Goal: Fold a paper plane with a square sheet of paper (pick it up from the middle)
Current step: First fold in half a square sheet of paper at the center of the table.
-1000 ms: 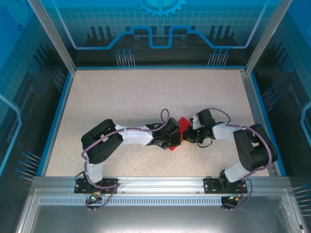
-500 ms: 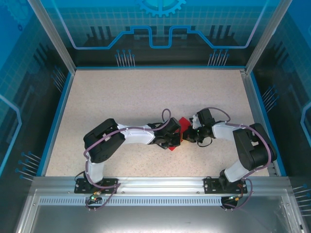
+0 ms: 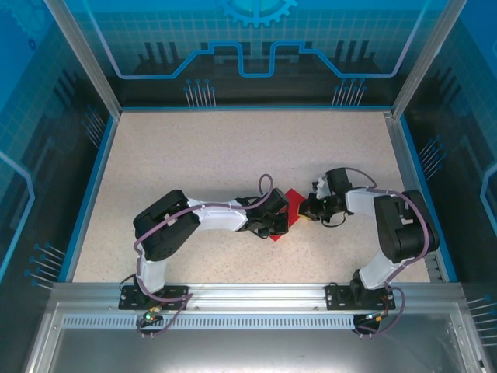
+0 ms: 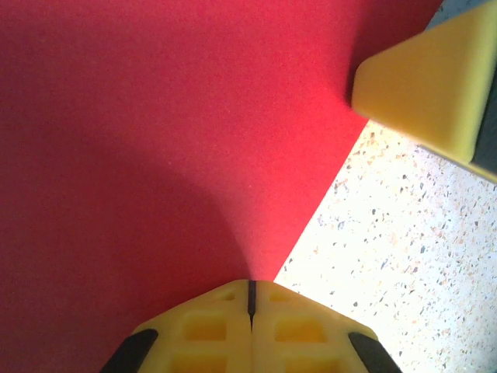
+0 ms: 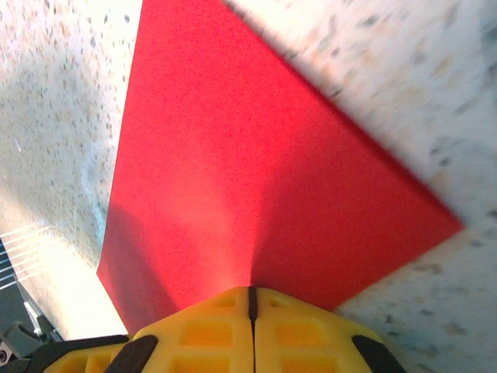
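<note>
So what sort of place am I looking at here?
Probably a robot test cell: left arm and right arm bolted to an aluminium rail, a speckled table, blue printed panels walling it in.

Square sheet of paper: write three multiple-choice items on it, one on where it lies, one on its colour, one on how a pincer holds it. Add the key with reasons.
1. Where on the table is the square sheet of paper?
A. In the far left corner
B. Between the two arm tips
C. On the metal rail

2. What colour is the sheet?
A. Blue
B. White
C. Red

3. How does the left pincer stand?
A. Shut on the sheet's edge
B. Wide open above the sheet
C. Holding a cup

Key:
1 B, because the top view shows the sheet between the left pincer and the right pincer.
2 C, because it is plain bright red in both wrist views.
3 A, because its yellow fingers meet at a thin seam with the paper running into it.
</note>
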`<state>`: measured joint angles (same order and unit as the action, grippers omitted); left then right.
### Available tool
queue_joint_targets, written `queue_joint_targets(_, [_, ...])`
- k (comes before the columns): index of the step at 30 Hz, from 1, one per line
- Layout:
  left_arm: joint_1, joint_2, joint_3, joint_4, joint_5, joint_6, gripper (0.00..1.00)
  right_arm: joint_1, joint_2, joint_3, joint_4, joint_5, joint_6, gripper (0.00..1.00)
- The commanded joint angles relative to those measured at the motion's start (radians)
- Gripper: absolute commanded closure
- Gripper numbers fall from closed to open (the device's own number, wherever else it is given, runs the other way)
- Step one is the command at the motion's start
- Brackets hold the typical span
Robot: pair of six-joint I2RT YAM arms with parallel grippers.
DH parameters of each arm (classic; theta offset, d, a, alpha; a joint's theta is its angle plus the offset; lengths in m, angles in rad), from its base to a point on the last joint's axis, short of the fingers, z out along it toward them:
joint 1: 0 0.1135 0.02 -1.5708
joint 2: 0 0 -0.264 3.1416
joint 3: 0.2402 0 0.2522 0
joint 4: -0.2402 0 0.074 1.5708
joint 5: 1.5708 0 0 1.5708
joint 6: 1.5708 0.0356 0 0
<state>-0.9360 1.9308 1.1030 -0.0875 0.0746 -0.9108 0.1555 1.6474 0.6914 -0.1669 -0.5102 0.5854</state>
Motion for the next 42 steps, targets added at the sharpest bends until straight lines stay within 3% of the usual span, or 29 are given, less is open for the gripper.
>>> queue_joint_targets(1, [-0.003, -0.001, -0.04, -0.105, 0.026, 0.007, 1.0, -0.039, 0.025, 0.051, 0.009, 0.096, -0.009, 0.94])
queue_joint_targets(8, [-0.003, -0.013, -0.052, -0.123, 0.007, 0.006, 1.0, -0.05, 0.046, 0.09, -0.011, 0.099, 0.0, 0.94])
queue_joint_targets(13, [-0.002, -0.041, -0.068, -0.153, -0.017, 0.016, 1.0, -0.03, 0.024, 0.069, 0.016, 0.035, 0.003, 0.94])
queue_joint_targets(20, [0.0, -0.076, -0.091, -0.17, -0.025, 0.021, 1.0, 0.045, -0.134, 0.024, -0.019, 0.05, 0.012, 0.92])
queue_joint_targets(26, [0.0, -0.078, -0.084, -0.175, -0.029, 0.021, 1.0, 0.15, -0.182, -0.057, -0.021, 0.072, 0.065, 0.92])
queue_joint_targets(32, [0.0, -0.088, -0.091, -0.191, -0.039, 0.022, 1.0, 0.208, -0.142, -0.092, 0.016, 0.085, 0.09, 0.92])
queue_joint_targets(42, [-0.001, -0.107, -0.115, -0.2, -0.047, 0.017, 1.0, 0.167, -0.046, -0.086, 0.031, 0.129, 0.069, 0.93])
